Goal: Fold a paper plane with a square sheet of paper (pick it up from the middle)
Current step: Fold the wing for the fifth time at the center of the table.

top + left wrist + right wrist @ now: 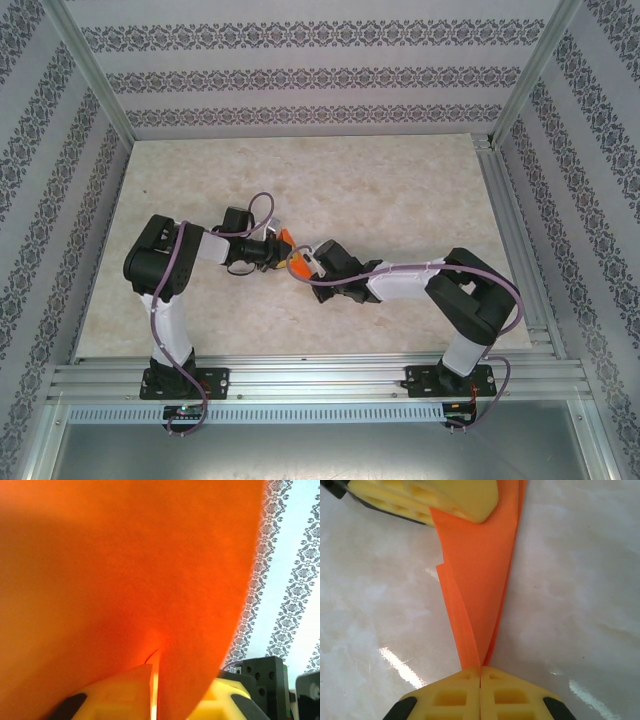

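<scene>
From above we see a bit of orange paper point(286, 238); up close, left fingers point(120, 692) and right fingers point(450, 697) both pinch it.

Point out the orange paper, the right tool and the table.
orange paper point(477, 580): right wrist view, on the folded strip's middle.
right tool point(480, 670): right wrist view, where its closed fingertips meet on the paper.
table point(580, 580): right wrist view, bare marbled surface right of the paper.
</scene>
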